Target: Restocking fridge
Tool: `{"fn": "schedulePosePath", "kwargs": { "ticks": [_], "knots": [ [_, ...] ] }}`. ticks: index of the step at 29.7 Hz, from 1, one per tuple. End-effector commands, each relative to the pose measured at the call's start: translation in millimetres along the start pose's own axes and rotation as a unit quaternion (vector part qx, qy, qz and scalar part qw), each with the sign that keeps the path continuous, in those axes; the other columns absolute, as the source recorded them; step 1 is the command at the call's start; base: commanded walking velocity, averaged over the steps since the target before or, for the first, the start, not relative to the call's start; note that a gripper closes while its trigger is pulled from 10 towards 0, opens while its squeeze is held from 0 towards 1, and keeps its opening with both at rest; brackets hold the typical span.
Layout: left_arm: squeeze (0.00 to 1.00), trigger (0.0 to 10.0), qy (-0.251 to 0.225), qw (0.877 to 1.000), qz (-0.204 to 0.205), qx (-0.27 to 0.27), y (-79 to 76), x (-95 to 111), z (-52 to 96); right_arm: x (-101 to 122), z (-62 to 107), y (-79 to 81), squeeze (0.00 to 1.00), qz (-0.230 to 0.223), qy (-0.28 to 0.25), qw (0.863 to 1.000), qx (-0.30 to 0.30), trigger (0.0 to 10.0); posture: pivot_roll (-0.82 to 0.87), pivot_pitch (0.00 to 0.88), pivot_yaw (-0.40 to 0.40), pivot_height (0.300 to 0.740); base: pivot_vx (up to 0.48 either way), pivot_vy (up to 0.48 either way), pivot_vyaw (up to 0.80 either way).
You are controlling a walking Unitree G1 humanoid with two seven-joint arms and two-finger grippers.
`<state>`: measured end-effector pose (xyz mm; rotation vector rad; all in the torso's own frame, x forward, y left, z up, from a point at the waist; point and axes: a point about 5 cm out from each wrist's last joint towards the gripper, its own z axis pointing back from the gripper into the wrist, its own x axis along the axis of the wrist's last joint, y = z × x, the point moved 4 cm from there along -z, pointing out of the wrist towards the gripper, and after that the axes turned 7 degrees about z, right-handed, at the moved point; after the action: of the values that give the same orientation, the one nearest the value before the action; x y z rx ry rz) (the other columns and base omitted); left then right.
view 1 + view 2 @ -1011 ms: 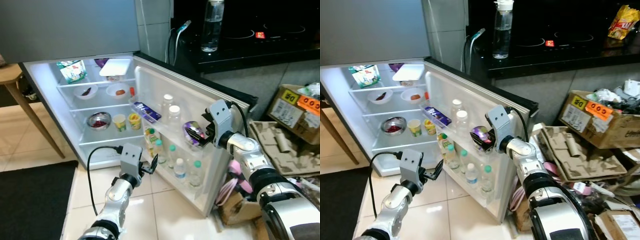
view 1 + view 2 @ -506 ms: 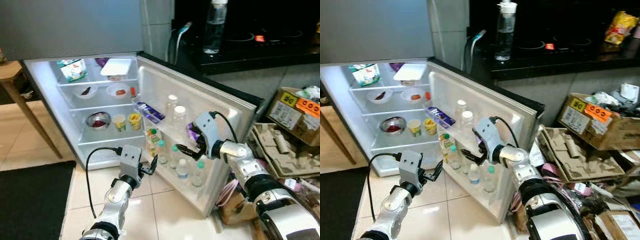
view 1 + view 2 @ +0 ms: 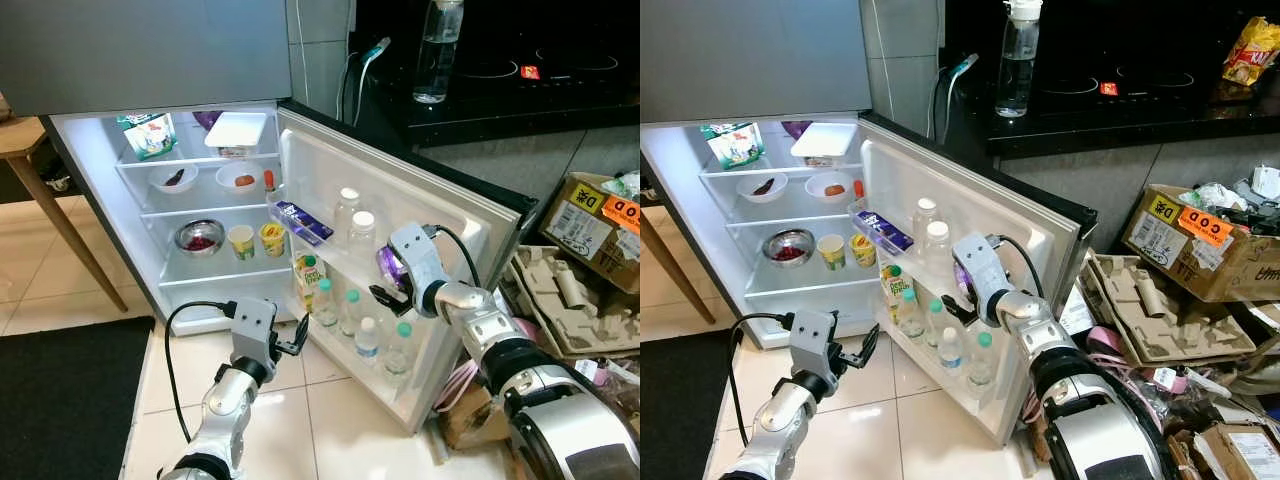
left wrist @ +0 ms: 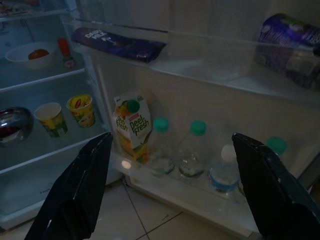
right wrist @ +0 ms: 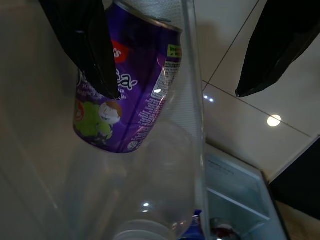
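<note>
Resting in the clear door shelf (image 5: 192,100), purple can (image 5: 130,85) beside spread right end effector (image 5: 170,65)

Can (image 3: 390,266) on door shelf (image 3: 345,252), right of two bottles (image 3: 356,222); juice carton (image 3: 303,279) below

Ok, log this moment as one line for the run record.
stage: placing | right gripper: open, at door shelf | purple can: in shelf, released | left gripper: open, idle, facing door bottles

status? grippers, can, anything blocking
Right gripper open at the door shelf, off the can. Can sits in the shelf beside two white-capped bottles. Left gripper open, low by the door, holding nothing. Nothing blocking.
</note>
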<state>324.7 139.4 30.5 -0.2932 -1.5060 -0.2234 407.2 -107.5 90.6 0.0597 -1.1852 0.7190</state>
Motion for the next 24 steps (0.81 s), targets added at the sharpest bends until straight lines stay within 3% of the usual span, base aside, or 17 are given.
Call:
{"fn": "schedulePosePath", "kwargs": {
  "ticks": [1, 8, 10, 12, 21, 24],
  "knots": [
    [0.00, 10.0, 0.006, 1.000, -0.016, -0.004, 2.6, -4, 5.6, 2, 1.0, -8.4, 0.00, -0.007, 0.007, 1.000, -0.019, 10.0, -0.12, 0.000, -0.019, 0.740, 0.000, 0.000, 0.00],
    [0.00, 10.0, -0.002, 1.000, -0.014, -0.014, -6.9, -2, 3.7, -1, 1.1, -18.2, 0.00, -0.044, 0.025, 0.997, -0.064, 10.0, -0.12, 0.005, -0.023, 0.740, 0.000, 0.000, 0.00],
    [0.00, 10.0, -0.009, 1.000, -0.014, -0.021, -11.9, 0, 2.1, 4, -0.7, -19.9, 0.00, -0.119, 0.008, 0.990, -0.079, 10.0, -0.12, 0.018, -0.025, 0.740, 0.000, 0.000, 0.00],
    [0.00, 10.0, -0.012, 1.000, -0.014, -0.022, -13.0, 1, 2.2, 6, -1.6, -19.6, 0.00, -0.137, 0.005, 0.987, -0.079, 10.0, -0.12, 0.026, -0.025, 0.740, 0.000, 0.000, 0.00],
    [0.00, 10.0, -0.021, 0.999, -0.017, -0.026, -13.6, 4, 4.7, 8, -4.6, -13.9, 0.00, -0.124, 0.017, 0.989, -0.074, 10.0, -0.10, 0.058, -0.031, 0.740, 0.000, 0.000, 0.00],
    [0.00, 10.0, -0.038, 0.999, -0.021, -0.027, -13.8, 11, 6.5, 4, -7.3, -3.2, 0.00, -0.125, 0.034, 0.990, -0.048, 10.0, -0.09, 0.079, -0.037, 0.740, 0.000, 0.000, 0.00]
  ]
}}
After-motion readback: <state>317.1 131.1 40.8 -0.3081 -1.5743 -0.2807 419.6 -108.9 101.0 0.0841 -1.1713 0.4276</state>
